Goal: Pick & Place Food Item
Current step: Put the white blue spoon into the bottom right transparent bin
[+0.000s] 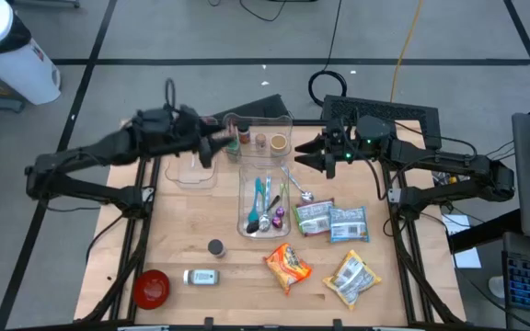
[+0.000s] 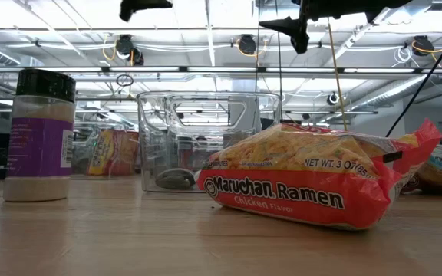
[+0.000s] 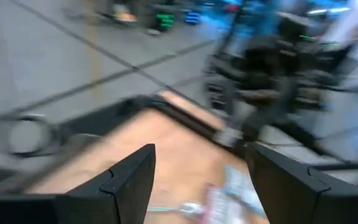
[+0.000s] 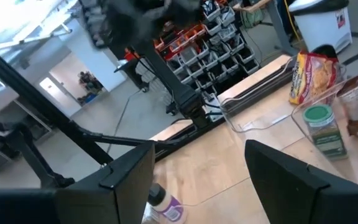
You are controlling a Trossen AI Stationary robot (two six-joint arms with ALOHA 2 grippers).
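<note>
Several food packets lie on the wooden table near its front right: an orange ramen pack (image 1: 287, 265) (image 2: 313, 188), two blue-green packs (image 1: 313, 218) (image 1: 348, 223) and a yellow pack (image 1: 352, 279). My left gripper (image 1: 212, 147) (image 3: 201, 149) hovers open above the table's far left part, beside a clear bin of jars (image 1: 260, 133). My right gripper (image 1: 306, 152) (image 4: 199, 146) hovers open on that bin's other side, pointing toward the left. Neither gripper has anything between its fingers, and both stand well above the packets.
A long clear bin (image 1: 263, 198) with utensils stands mid-table, and a clear tray (image 1: 194, 170) lies to its left. Near the front left are a spice jar (image 1: 215, 247) (image 2: 41, 138), a white bottle on its side (image 1: 201, 276) and a red bowl (image 1: 151, 287).
</note>
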